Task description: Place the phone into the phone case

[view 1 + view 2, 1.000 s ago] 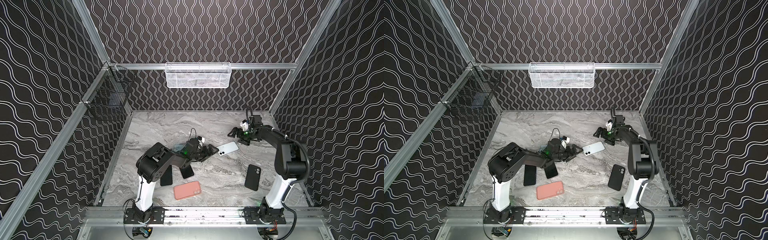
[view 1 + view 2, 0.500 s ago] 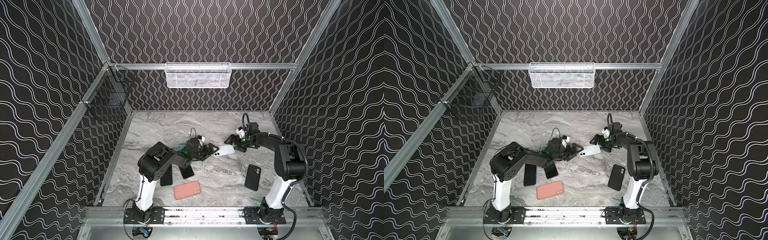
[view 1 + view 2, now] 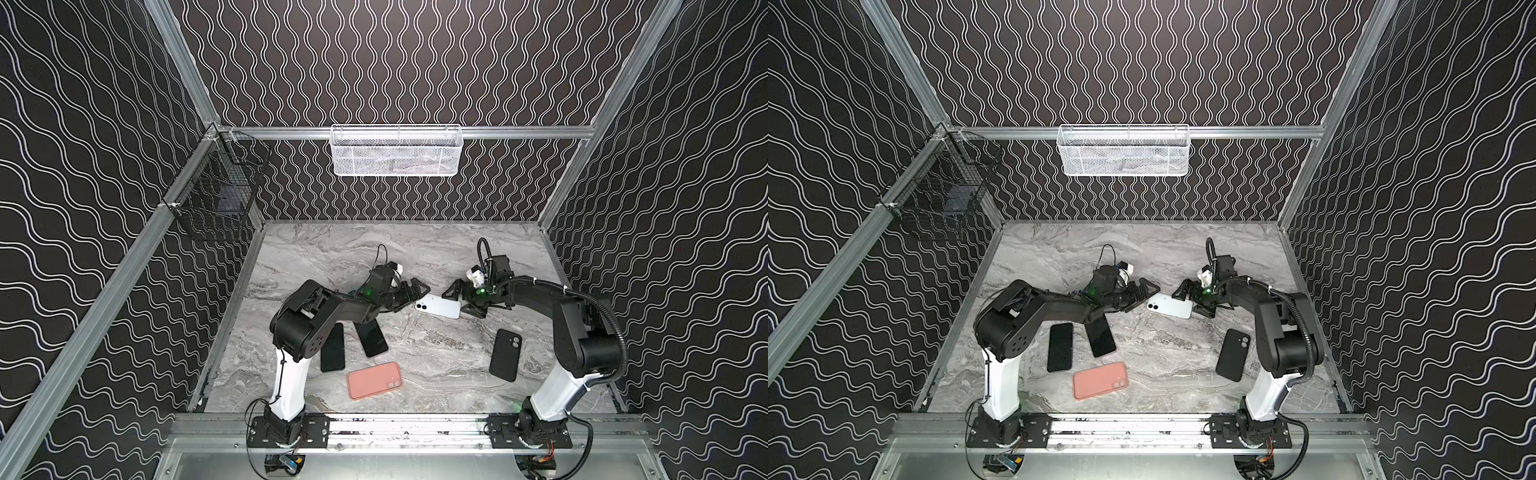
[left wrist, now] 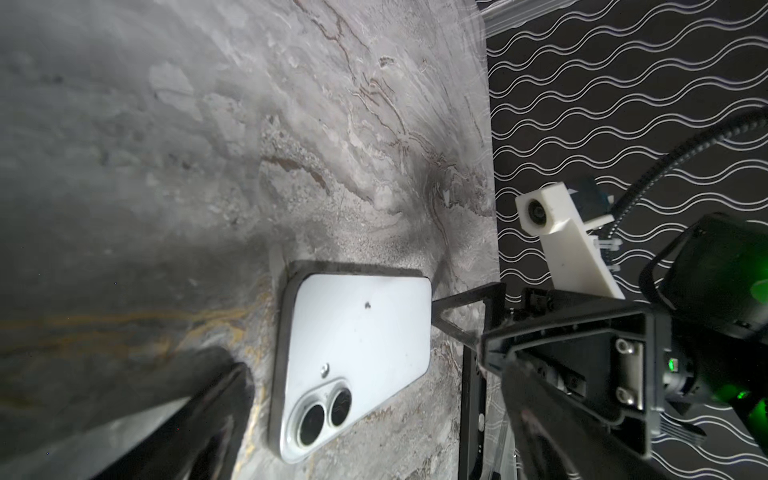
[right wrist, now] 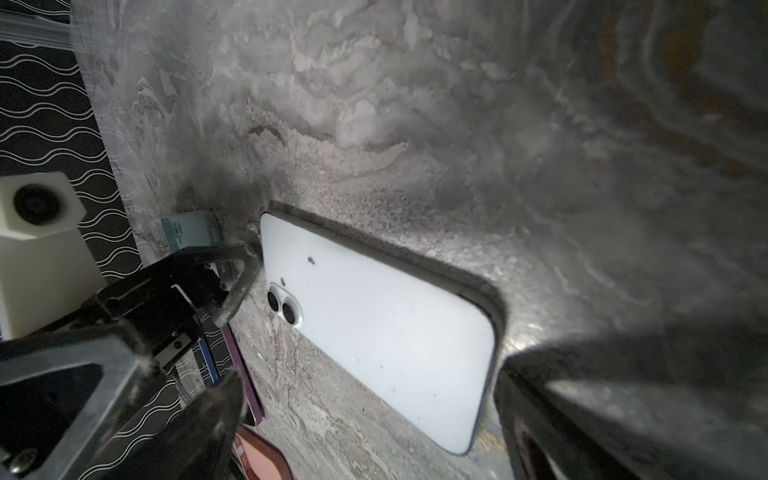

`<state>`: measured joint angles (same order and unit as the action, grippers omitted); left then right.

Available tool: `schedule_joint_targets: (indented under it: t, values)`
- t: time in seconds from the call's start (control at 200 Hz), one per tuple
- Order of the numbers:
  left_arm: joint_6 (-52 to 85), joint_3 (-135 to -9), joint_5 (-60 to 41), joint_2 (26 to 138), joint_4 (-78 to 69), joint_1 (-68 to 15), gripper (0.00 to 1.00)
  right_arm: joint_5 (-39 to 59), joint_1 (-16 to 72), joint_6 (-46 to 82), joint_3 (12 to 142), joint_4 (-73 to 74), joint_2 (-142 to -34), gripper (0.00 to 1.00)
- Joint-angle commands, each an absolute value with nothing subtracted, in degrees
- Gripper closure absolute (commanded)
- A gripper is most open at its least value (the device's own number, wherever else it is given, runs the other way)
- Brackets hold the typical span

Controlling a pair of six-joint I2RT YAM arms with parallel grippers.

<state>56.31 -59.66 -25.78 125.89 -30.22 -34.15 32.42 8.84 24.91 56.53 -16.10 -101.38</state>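
Jaws on both tools stand wide apart and grip nothing. The left gripper [image 3: 411, 297] [image 3: 1144, 297] and the right gripper [image 3: 459, 301] [image 3: 1190, 302] face each other low over the grey marble-patterned tabletop [image 3: 436, 257] [image 3: 1142, 257]. Between their tips lies the flat white rectangular phone [image 3: 437, 306] [image 3: 1169, 306] [image 4: 353, 353] [image 5: 382, 332], back up, with its twin lenses at the end nearest the left gripper. In the wrist views one black fingertip of each gripper sits just at a short edge of the phone; whether either touches it I cannot tell.

Behind the right gripper, beside that arm's elbow, lies a black rectangular phone case with a camera ring [image 3: 505, 354] [image 3: 1233, 354], well apart from the phone. Behind the left gripper, partly under its arm, lie two black glossy rectangular slabs [image 3: 332, 349] [image 3: 1059, 347]. Nearer the base rail lies a salmon-pink rectangular phone case [image 3: 374, 380] [image 3: 1099, 380].
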Motion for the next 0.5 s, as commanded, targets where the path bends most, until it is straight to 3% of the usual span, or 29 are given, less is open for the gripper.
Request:
schedule_joint_targets:
  t: [0.0, 0.22, 0.496]
  values:
    - [49.5, -62.6, -25.8, 126.9, -15.2, -33.5, 0.02, 30.6, 8.8, 26.4, 55.8, -16.3, -101.9, 0.03]
    - [45.2, -68.5, -29.2, 129.3, -6.8, -33.4, 0.02, 32.9, 8.7, 26.5, 53.1, -12.9, -103.0, 0.02]
    - [46.8, -66.7, -31.6, 130.1, -8.9, -34.3, 0.02, 42.3, 8.7, 28.3, 47.8, -3.8, -101.5, 0.03]
